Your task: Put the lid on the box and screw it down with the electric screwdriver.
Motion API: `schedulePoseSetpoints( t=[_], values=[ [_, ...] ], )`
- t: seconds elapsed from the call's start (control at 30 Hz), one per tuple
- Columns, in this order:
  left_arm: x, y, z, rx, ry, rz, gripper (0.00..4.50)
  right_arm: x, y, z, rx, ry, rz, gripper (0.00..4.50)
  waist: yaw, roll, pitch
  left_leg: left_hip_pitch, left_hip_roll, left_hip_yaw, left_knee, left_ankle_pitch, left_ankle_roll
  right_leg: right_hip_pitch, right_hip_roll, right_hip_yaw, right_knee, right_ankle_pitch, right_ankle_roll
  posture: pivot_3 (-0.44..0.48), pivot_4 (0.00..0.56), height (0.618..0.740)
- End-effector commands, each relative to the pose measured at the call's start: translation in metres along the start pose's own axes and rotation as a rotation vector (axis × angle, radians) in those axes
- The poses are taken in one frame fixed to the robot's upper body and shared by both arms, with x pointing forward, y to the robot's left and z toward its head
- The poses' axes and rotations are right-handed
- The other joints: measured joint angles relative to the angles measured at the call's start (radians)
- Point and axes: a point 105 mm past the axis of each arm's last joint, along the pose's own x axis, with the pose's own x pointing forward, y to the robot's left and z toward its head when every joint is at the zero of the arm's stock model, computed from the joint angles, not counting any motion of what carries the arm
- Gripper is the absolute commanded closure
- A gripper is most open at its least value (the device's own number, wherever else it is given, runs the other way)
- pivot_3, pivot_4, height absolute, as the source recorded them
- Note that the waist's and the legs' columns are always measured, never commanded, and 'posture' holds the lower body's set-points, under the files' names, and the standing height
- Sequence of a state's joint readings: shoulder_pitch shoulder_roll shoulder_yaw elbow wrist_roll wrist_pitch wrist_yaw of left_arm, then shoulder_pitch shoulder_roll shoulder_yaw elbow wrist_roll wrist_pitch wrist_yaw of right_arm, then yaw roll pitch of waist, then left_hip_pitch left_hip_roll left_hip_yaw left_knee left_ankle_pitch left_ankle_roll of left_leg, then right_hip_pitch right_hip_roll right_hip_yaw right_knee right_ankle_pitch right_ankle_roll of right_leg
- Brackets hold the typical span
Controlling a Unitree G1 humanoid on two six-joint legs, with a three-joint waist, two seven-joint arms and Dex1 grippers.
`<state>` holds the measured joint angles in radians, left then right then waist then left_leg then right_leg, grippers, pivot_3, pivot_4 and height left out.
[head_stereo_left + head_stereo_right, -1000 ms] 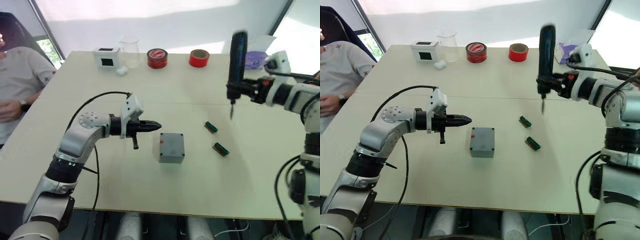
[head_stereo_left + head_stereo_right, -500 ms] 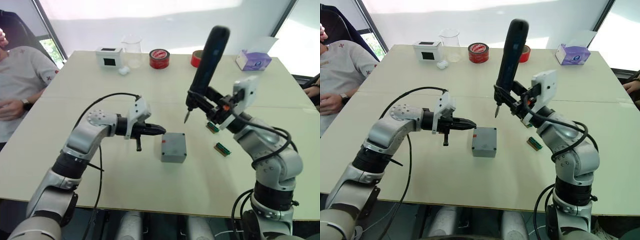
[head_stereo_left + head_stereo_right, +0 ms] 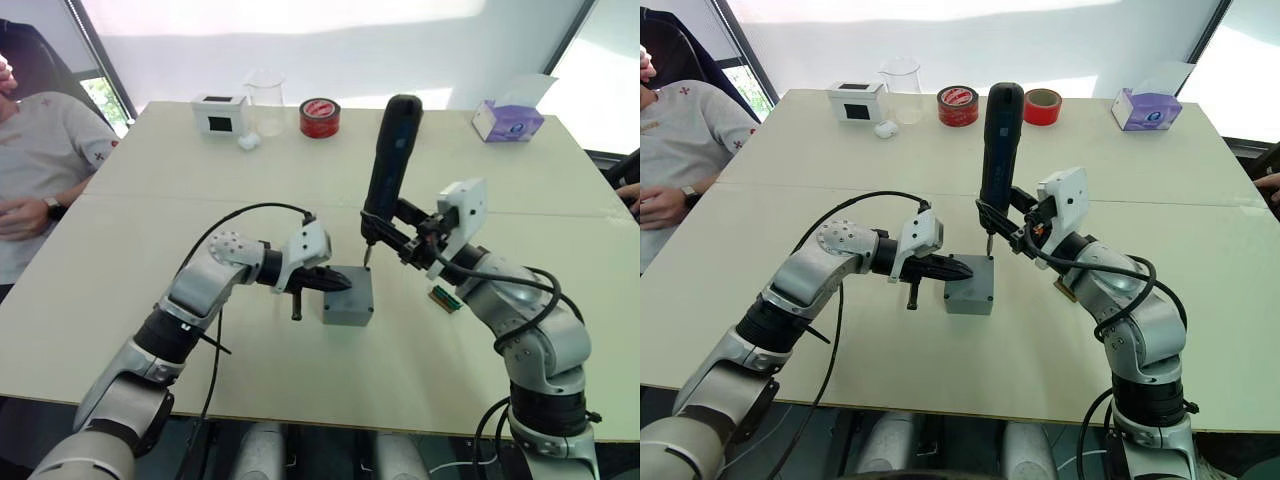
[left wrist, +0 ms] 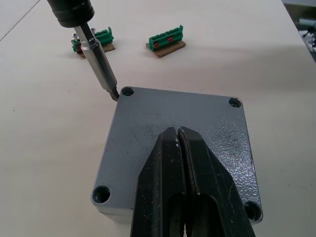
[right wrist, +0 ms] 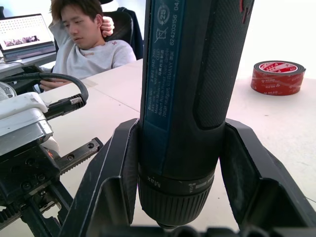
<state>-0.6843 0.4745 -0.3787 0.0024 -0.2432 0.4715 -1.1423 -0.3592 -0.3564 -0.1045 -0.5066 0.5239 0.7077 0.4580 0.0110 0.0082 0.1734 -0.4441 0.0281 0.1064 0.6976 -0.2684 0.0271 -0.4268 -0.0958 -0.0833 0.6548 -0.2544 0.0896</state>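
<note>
Nearest me on the table [image 3: 120, 250], my left gripper [image 4: 178, 136] has its two fingers pressed together, and their tips lie flat on the middle of the lid [image 4: 148, 118], reaching in from the box's left side. I read that as holding it steady. The lid already sits on the box [image 3: 349, 296], edges lined up, with four screw holes showing at its corners.

Just beyond, my right gripper [image 3: 1025, 228] is clamped around the screwdriver [image 3: 998, 138], which stands nearly upright, its long axis leaning only slightly. Its bit [image 4: 98, 66] comes down at a slant toward the far-right corner of the lid as I look over it. In the left wrist view the bit tip sits just beside that corner hole [image 4: 128, 91], at its outer edge and not centred in it. That offset is what the next move hangs on: I judge the tip needs a small shift inward toward the box centre before I press down and drive. I can't tell whether a screw sits in that hole.

Further out, two green connectors [image 4: 165, 39] lie on the table to the box's right. At the far edge stand two tape rolls [image 3: 957, 105], a beaker [image 3: 900, 80] and a white box [image 3: 852, 101]. A person [image 3: 35, 160] sits at the far left.
</note>
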Motion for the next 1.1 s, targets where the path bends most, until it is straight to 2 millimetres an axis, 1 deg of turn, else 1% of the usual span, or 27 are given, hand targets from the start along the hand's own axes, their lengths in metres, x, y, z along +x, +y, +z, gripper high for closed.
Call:
schedulePoseSetpoints(
  t=[0.03, 0.17, 0.27, 0.37, 0.5, 0.6, 0.87, 1.1],
  values=[
    [0.000, 0.002, -0.001, 0.020, 0.020, 0.000, 4.50, -0.004, 0.008, 0.028, -0.071, -0.096, 0.021, 2.74, 0.001, 0.000, 0.000, 0.000, 0.000, 0.000, 0.000, 0.000, 0.000, 0.000, 0.000, 0.000, 0.000, 0.000, 0.000, 0.000, 0.150, 0.715],
    [0.001, 0.001, -0.004, 0.011, 0.019, -0.004, 4.50, -0.005, 0.006, 0.039, -0.072, -0.133, 0.008, 2.74, 0.000, 0.000, 0.000, 0.000, 0.000, 0.000, 0.000, 0.000, 0.000, 0.000, 0.000, 0.000, 0.000, 0.000, 0.000, 0.000, 0.150, 0.715],
    [0.002, 0.000, -0.004, 0.008, 0.016, -0.008, 4.50, -0.006, 0.008, 0.040, -0.069, -0.133, 0.012, 2.74, 0.001, 0.000, 0.000, 0.000, 0.000, 0.000, 0.000, 0.000, 0.000, 0.000, 0.000, 0.000, 0.000, 0.000, 0.000, 0.000, 0.150, 0.715],
    [0.004, -0.002, -0.002, 0.007, 0.006, -0.015, 4.50, -0.006, 0.011, 0.036, -0.073, -0.111, 0.023, 2.74, 0.001, 0.000, 0.000, 0.000, 0.000, 0.000, 0.000, 0.000, 0.001, 0.000, 0.000, 0.000, 0.000, 0.000, 0.000, 0.000, 0.150, 0.715],
    [0.005, -0.003, 0.001, 0.010, 0.001, -0.021, 4.50, -0.005, 0.015, 0.035, -0.068, -0.108, 0.035, 2.74, 0.001, 0.000, 0.000, 0.000, 0.000, 0.000, 0.000, -0.001, 0.002, 0.000, 0.000, 0.000, 0.000, 0.000, 0.000, 0.000, 0.150, 0.715],
    [0.004, -0.002, 0.000, 0.010, 0.003, -0.019, 4.50, -0.004, 0.014, 0.034, -0.066, -0.106, 0.033, 2.74, 0.001, 0.000, 0.000, 0.000, 0.000, 0.000, 0.000, -0.001, 0.002, 0.000, 0.000, 0.000, 0.000, 0.000, 0.000, 0.000, 0.150, 0.715],
    [0.002, 0.000, -0.002, 0.007, 0.011, -0.007, 4.50, -0.006, 0.010, 0.017, -0.082, -0.051, 0.021, 2.74, 0.001, 0.000, 0.000, 0.000, 0.000, 0.000, 0.000, -0.001, 0.002, 0.000, 0.000, 0.000, 0.000, 0.000, 0.000, 0.000, 0.150, 0.715],
    [0.001, 0.000, -0.003, 0.004, 0.015, -0.005, 4.50, -0.007, 0.007, 0.010, -0.092, -0.042, 0.003, 2.74, 0.001, 0.000, 0.000, 0.000, 0.000, 0.000, 0.000, -0.001, 0.002, 0.000, 0.000, 0.000, 0.000, 0.000, 0.000, 0.000, 0.150, 0.715]
  ],
)
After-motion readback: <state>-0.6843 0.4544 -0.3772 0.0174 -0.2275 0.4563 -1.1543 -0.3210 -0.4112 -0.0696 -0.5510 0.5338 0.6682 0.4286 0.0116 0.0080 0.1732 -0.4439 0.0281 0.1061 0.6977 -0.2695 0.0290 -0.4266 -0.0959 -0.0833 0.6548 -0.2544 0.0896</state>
